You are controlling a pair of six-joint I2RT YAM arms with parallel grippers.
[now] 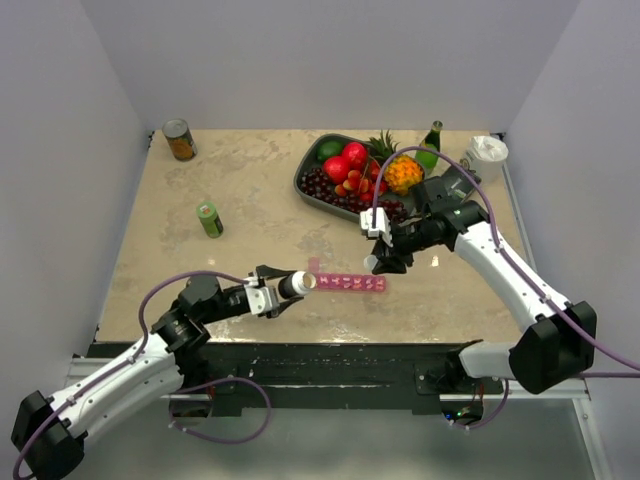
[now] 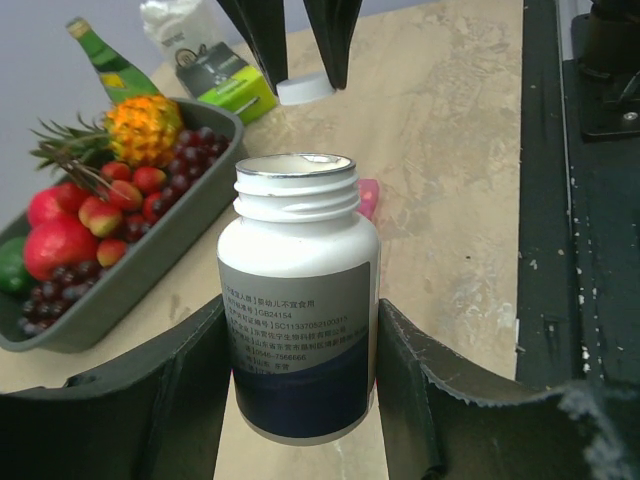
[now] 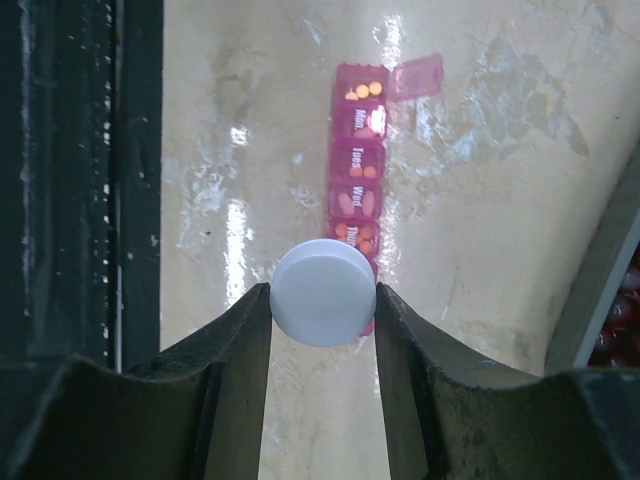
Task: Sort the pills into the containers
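Note:
The pink pill strip point(image 1: 350, 283) lies on the table between the arms, orange pills showing in its compartments point(image 3: 357, 185). One end lid stands open point(image 3: 417, 76). My left gripper point(image 1: 283, 289) is shut on a white pill bottle point(image 2: 298, 300) with its cap off, mouth pointing toward the strip's left end. A bit of the pink strip point(image 2: 367, 197) shows behind the bottle. My right gripper point(image 1: 381, 262) is shut on the bottle's white cap point(image 3: 323, 292), held high above the table near the strip's right end. The cap and right fingers also show in the left wrist view point(image 2: 304, 88).
A grey fruit tray point(image 1: 312, 192) with pineapple, apples and grapes stands at the back centre. A green glass bottle point(image 1: 431, 143) and white roll point(image 1: 487, 155) stand at the back right, a tin can point(image 1: 179, 139) at the back left, a small green can point(image 1: 209, 219) at left.

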